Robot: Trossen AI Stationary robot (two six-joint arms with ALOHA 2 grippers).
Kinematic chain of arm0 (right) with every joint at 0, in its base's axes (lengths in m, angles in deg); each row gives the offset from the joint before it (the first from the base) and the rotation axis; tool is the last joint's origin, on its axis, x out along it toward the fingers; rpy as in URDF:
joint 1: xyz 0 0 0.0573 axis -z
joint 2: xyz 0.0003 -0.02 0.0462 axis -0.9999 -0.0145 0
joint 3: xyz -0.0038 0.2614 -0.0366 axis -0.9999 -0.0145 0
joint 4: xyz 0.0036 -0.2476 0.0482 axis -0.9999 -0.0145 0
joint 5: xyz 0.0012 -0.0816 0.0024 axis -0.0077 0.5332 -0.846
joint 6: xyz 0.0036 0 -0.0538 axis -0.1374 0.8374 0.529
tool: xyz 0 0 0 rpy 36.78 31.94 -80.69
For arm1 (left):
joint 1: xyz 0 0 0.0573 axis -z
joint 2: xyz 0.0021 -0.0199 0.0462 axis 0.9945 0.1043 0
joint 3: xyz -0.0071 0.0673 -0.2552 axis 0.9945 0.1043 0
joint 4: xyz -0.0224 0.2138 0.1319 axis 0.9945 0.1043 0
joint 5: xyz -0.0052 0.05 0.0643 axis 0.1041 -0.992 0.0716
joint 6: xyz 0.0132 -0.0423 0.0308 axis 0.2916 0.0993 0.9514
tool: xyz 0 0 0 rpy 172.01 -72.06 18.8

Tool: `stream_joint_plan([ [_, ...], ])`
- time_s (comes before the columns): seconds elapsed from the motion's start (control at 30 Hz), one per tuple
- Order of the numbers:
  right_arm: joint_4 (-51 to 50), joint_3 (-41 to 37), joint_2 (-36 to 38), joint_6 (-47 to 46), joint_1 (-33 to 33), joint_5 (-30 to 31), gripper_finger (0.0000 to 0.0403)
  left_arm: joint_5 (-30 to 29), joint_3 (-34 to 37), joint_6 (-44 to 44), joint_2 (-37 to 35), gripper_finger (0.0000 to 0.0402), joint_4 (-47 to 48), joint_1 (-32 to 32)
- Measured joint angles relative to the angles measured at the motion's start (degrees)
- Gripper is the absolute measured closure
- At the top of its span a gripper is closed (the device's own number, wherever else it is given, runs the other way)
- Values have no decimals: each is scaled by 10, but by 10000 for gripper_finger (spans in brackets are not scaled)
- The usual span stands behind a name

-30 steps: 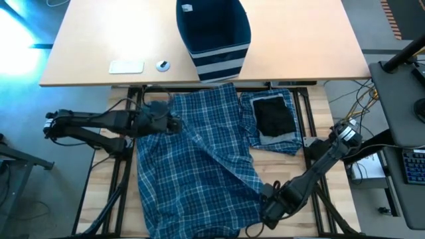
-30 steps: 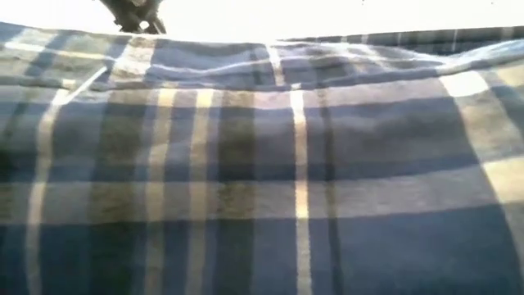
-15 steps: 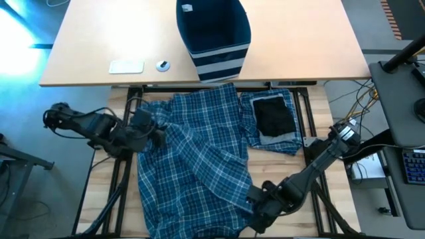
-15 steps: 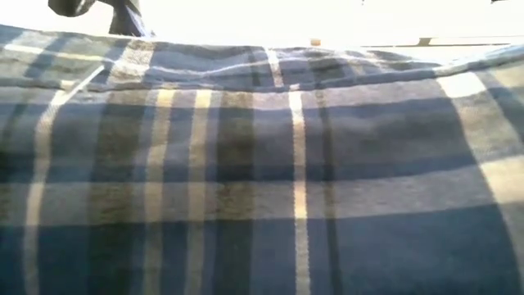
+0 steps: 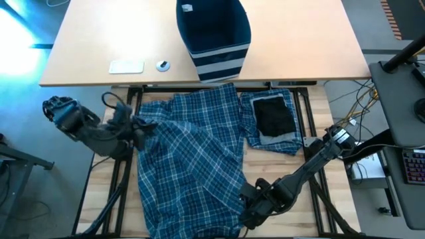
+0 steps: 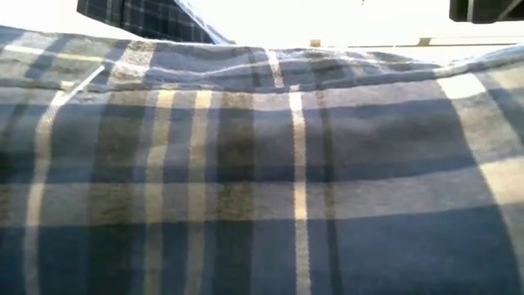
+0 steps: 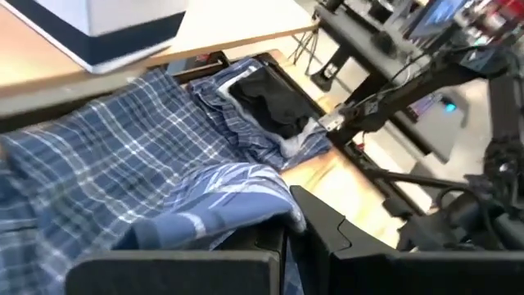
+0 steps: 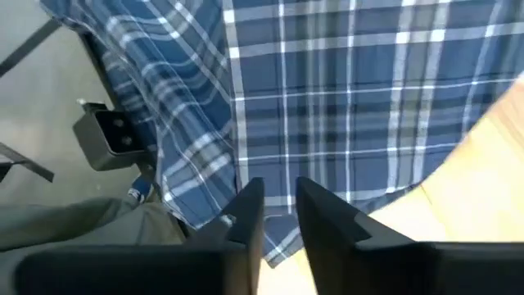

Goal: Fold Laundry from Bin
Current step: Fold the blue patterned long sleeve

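Pale wooden table fills the far half of the high view; the navy striped bin stands upright on it near the front edge, with a small white pad and a round item to its left. Nearer, on a lower slatted wood surface, a large blue-and-white plaid garment lies spread and rumpled, hanging over the near edge. Beside it, on the right, a folded plaid piece carries a small black piece on top. Left gripper at the garment's left edge, fingers clamped on a bunched fold of plaid cloth, seen in the left wrist view. Right gripper at the garment's lower right corner, fingers narrowly parted over the cloth edge; grip on cloth cannot be told. Low view is filled by plaid fabric.
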Motion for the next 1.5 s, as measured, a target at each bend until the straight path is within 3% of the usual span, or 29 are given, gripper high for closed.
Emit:
stream_joint_plan([
  [0.2, 0, -3, -9, 6, 8, 21, 266, 41, -101, -51, 28, 402, 165, 32],
  [0.3, -6, -3, -6, 0, 12, 31, 240, 101, -103, -11, 19, 402, 151, 33],
  [0.47, -25, -4, -4, 0, 24, 28, 211, 190, -73, -32, 0, 402, 160, 33],
  [0.63, -72, -4, -3, -39, 71, 27, 191, 344, 33, -62, -1, 402, 159, 33],
  [0.83, -158, -4, 4, -37, 195, 27, 172, 506, 186, -83, 4, 393, 160, 37],
  [1.07, -157, -5, 18, 56, 372, 22, 166, 692, 273, -55, 13, 302, 157, 62],
  [1.17, -139, -14, 10, 57, 429, -16, 170, 676, 251, -50, 12, 245, 149, 62],
  [1.27, -130, -26, -2, 42, 451, -36, 174, 529, 212, -47, 13, 192, 81, 63],
  [1.37, -128, -43, -6, 11, 459, -39, 179, 376, 202, 4, 14, 159, -59, 52],
  [1.5, -93, -87, -7, -24, 477, -59, 185, 307, 237, 108, 47, 156, -233, -7],
])
